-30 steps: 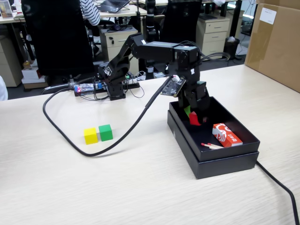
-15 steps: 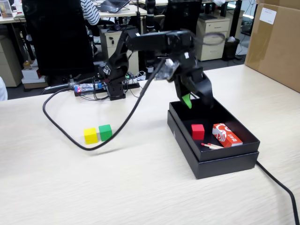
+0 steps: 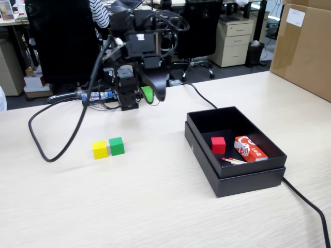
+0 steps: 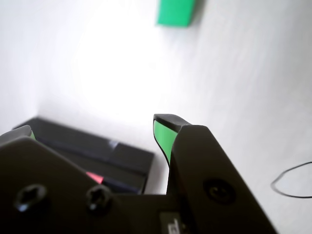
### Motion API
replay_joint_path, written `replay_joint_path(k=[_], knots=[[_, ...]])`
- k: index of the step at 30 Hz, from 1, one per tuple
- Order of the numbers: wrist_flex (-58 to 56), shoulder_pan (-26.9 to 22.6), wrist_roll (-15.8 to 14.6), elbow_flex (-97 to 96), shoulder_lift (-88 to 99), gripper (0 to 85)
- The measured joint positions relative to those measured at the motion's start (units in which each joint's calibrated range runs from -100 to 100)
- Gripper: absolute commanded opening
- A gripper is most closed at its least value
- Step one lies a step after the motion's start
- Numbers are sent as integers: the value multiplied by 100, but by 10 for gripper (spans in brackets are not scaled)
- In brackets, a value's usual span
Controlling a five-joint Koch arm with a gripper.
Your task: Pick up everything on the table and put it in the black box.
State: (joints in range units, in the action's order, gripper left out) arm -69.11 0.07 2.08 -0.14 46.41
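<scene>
On the pale beige wood-grain table [image 3: 155,206], nearest in the fixed view, stands the shallow matte black box [image 3: 248,181]. Inside it lie a small red cube [image 3: 218,145], a red-and-white printed packet [image 3: 250,149] and some thin matchsticks [image 3: 234,160], too thin to count. To the left, well apart from the box, a small yellow cube [image 3: 100,150] and a small green cube [image 3: 117,146] sit touching side by side. A black cable [image 3: 46,147] curves past them. Farther back is the black arm; its gripper [image 3: 151,94] hangs above the table, partly hidden by its own body. In the wrist view the gripper [image 4: 92,130] has its jaws apart and holds nothing. That view is overexposed; the green cube [image 4: 175,12] is cut off at the top edge.
</scene>
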Motion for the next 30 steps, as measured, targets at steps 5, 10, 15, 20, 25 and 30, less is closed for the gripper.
replay_joint_path(k=[5, 10, 15, 20, 25, 30], knots=[[54, 606, 361, -1269, 725, 503], [70, 1084, 708, -1524, 608, 496], [441, 1382, 889, -1333, -608, 495], [511, 1563, 1006, -694, -1709, 493], [573, 1592, 1021, -228, -2718, 492], [596, 1612, 1021, -37, -3353, 488]])
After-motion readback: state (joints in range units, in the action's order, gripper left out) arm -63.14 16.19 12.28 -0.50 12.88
